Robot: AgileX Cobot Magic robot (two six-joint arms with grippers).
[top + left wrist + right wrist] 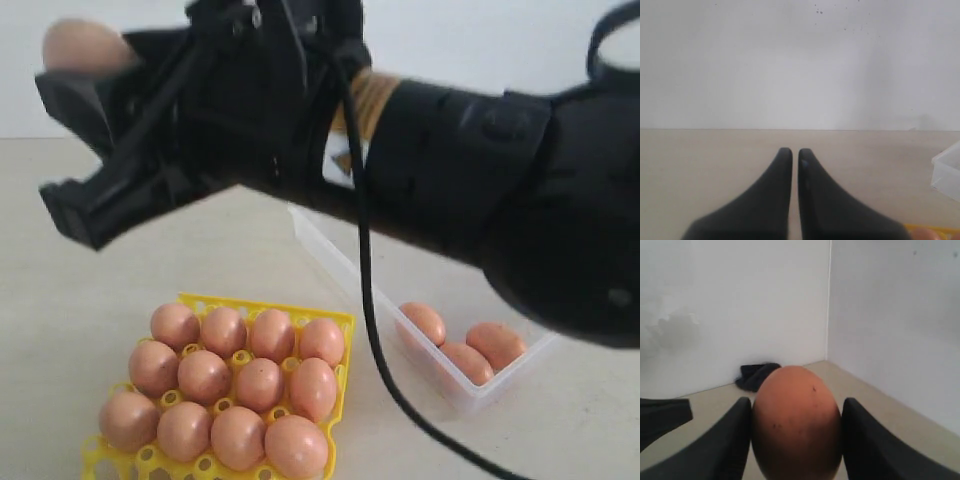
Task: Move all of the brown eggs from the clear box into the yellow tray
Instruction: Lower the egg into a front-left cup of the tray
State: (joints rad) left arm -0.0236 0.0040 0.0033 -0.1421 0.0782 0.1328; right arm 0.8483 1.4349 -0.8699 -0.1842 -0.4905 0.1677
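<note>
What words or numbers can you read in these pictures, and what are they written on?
No text can be read anywhere.
Sticker on the right arm: a white and orange patch, too blurred to read and partly hidden by a cable.
Brown eggs, yellow tray, clear box: no writing shows on them.
</note>
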